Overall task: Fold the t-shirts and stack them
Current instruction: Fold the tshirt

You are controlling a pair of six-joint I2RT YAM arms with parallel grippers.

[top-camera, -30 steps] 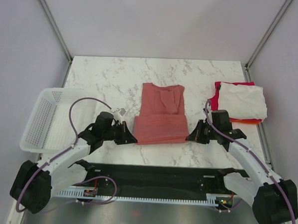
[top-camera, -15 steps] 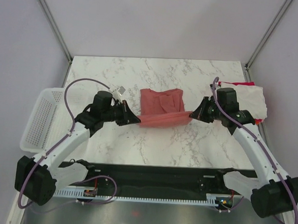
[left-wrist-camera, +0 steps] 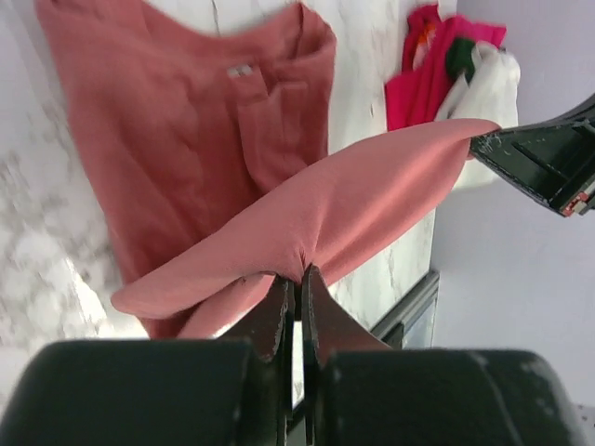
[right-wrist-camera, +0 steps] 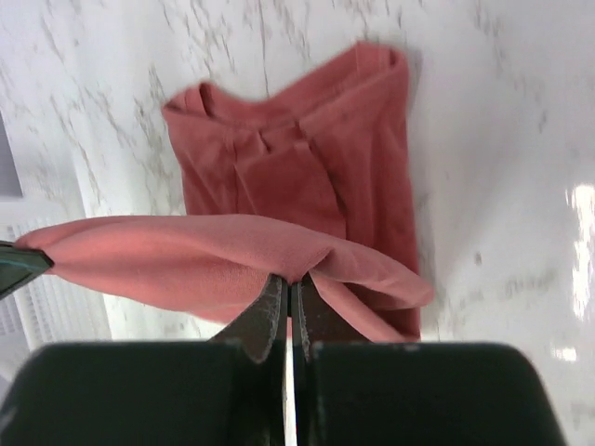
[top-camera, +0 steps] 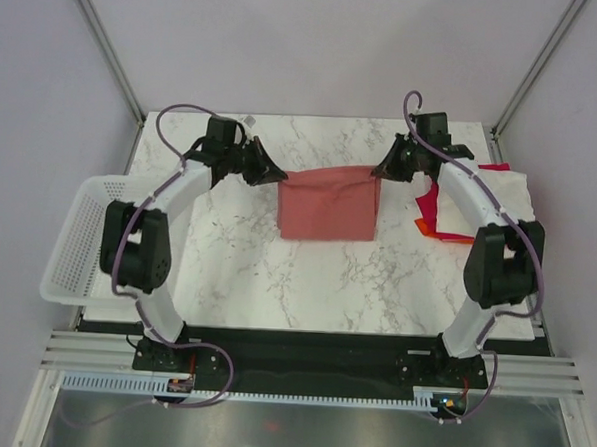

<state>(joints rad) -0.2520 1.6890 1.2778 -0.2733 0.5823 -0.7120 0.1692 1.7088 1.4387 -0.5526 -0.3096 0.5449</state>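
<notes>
Both arms swept the lifted hem toward the far side! The left gripper [top-camera: 273, 175] and right gripper [top-camera: 380, 172] were pinched shut on the salmon-red t-shirt [top-camera: 327, 207], its edge stretched crosswise between them, body lying nearward, mid-table [top-camera: 226, 270].

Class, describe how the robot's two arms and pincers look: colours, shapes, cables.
The left arm and right arm have white links, black joints and a looping purple cable each. The left pincer and right pincer are black, with two tapered fingers.
</notes>
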